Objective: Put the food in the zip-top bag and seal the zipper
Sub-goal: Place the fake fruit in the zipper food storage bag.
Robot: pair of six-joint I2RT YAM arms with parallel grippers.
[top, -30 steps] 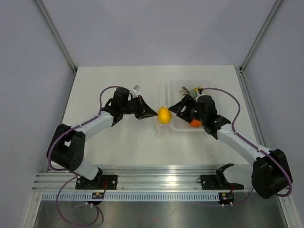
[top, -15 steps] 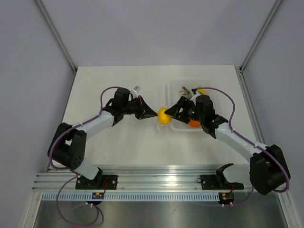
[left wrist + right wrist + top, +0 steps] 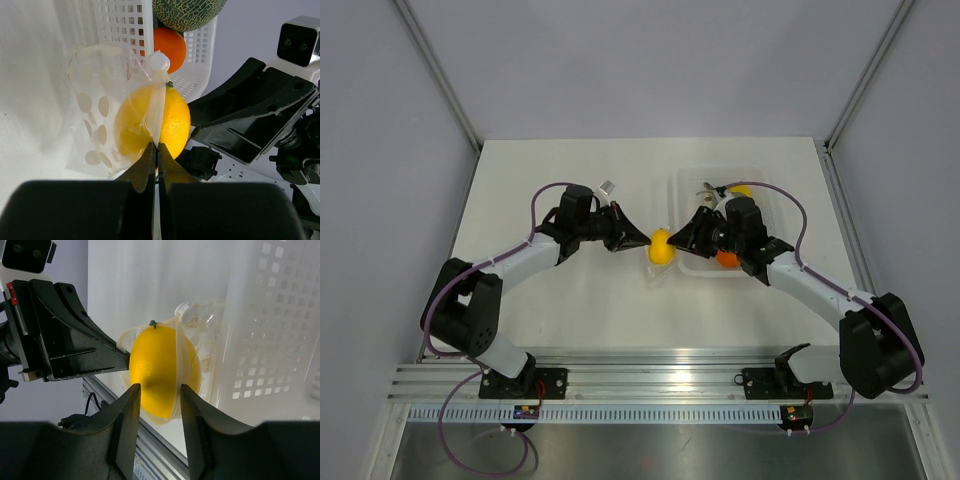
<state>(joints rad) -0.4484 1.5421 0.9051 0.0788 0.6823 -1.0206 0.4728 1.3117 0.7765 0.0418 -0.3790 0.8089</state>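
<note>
The yellow lemon, the food point(image 3: 662, 246) point(image 3: 172, 122) point(image 3: 152, 370), sits partly inside the clear zip-top bag point(image 3: 92, 115) point(image 3: 202, 340). The bag's mouth rim wraps round its middle. My left gripper point(image 3: 642, 240) point(image 3: 157, 147) is shut on the zipper strip point(image 3: 156, 110), which runs up to a white tab point(image 3: 160, 61). From the right, my right gripper point(image 3: 676, 242) point(image 3: 160, 386) points at the lemon. Its jaws stand apart, and its fingertips point(image 3: 134, 390) are just short of the fruit's near end.
A white perforated basket point(image 3: 695, 180) point(image 3: 270, 340) stands just to the right of the bag. It holds an orange point(image 3: 727, 258) point(image 3: 170, 45), a grey-green melon point(image 3: 187, 12) and another yellow piece point(image 3: 742, 190). The aluminium rail point(image 3: 660, 385) runs along the near edge.
My right gripper has moved left up to the lemon and its jaws have narrowed. The left gripper has stayed put, but the lemon has shifted slightly left.
</note>
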